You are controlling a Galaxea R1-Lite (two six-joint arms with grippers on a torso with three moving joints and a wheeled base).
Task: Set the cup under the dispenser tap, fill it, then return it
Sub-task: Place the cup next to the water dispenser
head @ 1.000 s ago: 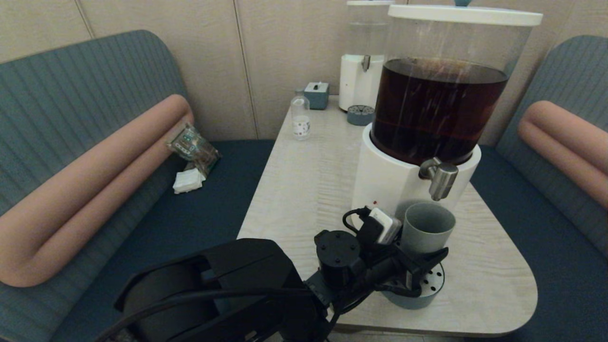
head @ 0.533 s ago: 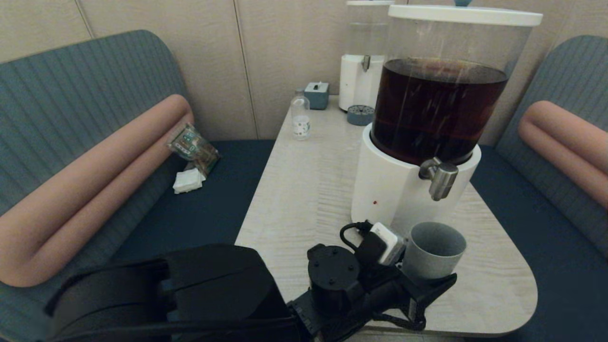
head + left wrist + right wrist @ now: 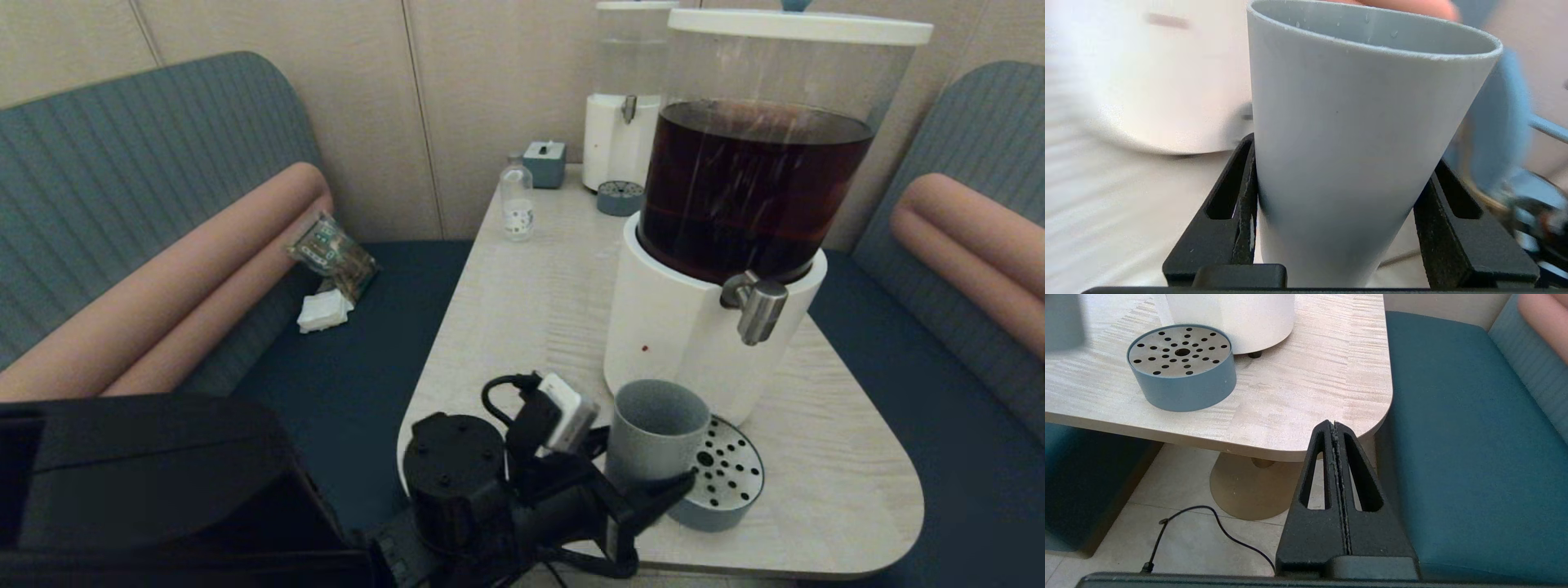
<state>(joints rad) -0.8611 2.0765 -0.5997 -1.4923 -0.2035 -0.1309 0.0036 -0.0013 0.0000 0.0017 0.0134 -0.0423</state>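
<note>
The grey-blue cup point(image 3: 658, 425) is upright near the table's front, just left of the perforated drip tray point(image 3: 731, 478). My left gripper point(image 3: 645, 472) is shut on the cup's lower part, one black finger on each side of the cup point(image 3: 1355, 143) in the left wrist view. The cup's base is hidden behind the gripper, so I cannot tell whether it touches the table. The steel dispenser tap point(image 3: 759, 309) juts from the white-based dispenser point(image 3: 678, 327) of dark liquid, up and to the right of the cup. My right gripper point(image 3: 1334, 424) is shut and empty, low beside the table's front right corner.
A small clear bottle point(image 3: 516, 204), a small blue box point(image 3: 544, 162) and a second white dispenser point(image 3: 620, 122) with its own drip tray point(image 3: 619, 197) stand at the table's point(image 3: 522, 327) far end. Benches flank the table. A cable lies on the floor point(image 3: 1208, 522).
My left gripper has carried the cup away from under the tap, first toward the front, then left off the drip tray. The tray is uncovered. The right gripper is not seen in the earlier frames.
</note>
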